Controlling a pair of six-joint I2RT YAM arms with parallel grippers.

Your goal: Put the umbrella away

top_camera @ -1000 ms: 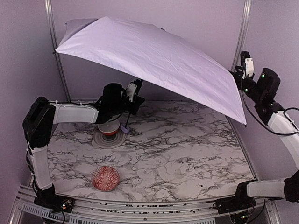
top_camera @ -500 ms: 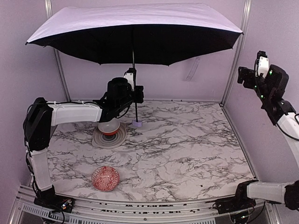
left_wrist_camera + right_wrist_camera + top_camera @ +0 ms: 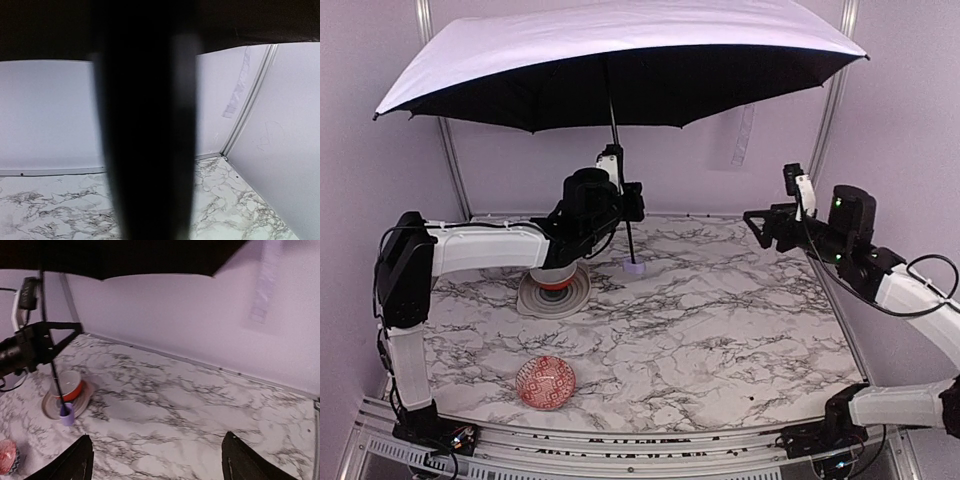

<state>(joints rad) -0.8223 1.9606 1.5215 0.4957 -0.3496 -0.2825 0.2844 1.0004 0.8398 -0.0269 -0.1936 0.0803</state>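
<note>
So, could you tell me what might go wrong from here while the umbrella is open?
The open umbrella reaches nearly wall to wall, so tilting it could snag the frame post.
Only the left gripper clamps the thin shaft, so the top-heavy umbrella might twist or slip.
The knob handle hangs near the bowl on the plate; a swing could knock it.

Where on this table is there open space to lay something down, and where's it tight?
Bare marble spans the middle and right of the table, from the red patterned bowl across to the right edge. Crowded back left: plate stack, umbrella handle, left gripper.
</note>
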